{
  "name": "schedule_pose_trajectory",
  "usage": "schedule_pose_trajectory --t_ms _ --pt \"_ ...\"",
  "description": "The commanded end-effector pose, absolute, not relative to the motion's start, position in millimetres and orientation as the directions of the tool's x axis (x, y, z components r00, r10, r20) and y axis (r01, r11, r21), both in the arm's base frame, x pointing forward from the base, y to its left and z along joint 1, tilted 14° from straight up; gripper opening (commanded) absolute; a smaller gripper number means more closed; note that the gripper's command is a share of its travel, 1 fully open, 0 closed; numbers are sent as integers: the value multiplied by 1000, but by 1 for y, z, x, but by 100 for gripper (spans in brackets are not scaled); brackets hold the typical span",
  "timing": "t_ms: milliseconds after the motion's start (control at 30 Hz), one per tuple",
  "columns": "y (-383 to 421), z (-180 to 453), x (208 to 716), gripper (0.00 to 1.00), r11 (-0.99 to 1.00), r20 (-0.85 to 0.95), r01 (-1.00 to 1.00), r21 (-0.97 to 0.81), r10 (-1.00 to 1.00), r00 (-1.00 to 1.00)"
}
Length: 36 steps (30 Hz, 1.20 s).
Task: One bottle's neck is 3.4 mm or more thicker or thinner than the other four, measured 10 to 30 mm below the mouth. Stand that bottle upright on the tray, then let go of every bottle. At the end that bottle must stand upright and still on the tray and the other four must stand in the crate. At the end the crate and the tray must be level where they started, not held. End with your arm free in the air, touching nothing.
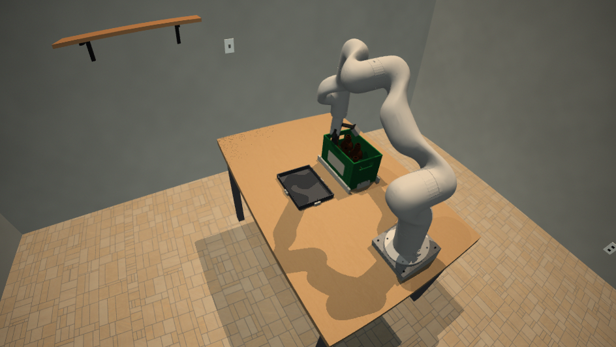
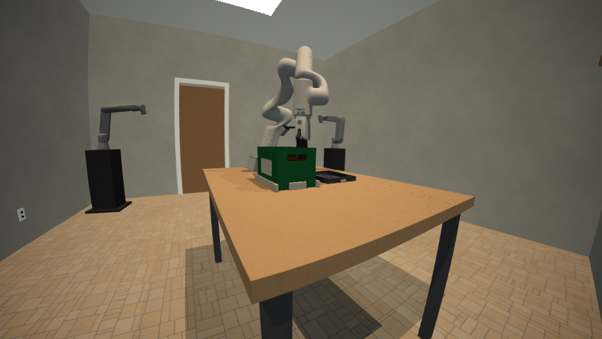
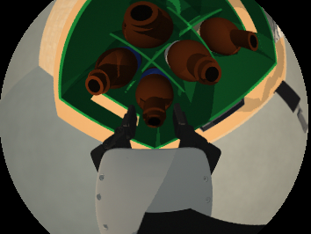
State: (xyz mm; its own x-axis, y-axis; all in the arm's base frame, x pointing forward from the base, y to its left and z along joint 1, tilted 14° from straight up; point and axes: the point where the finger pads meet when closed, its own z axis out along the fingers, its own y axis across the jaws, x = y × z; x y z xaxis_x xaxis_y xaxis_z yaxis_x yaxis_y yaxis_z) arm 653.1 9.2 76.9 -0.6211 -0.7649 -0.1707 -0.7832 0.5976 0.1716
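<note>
Gripper (image 3: 155, 120) open, fingers either side of nearest brown bottle (image 3: 155, 98) neck, gripping nothing. All five bottles in green crate (image 1: 364, 165). Black tray (image 1: 284, 177) bare of bottles. Odd bottle not yet lifted; transfer and release left.
</note>
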Motion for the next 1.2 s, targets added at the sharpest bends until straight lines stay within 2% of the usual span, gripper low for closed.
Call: schedule_pose_trajectory --t_ms 0,1167 --pt "9 78 654 65 598 -172 -783 170 -765 -621" --pt "6 90 654 65 598 -172 -783 170 -765 -621"
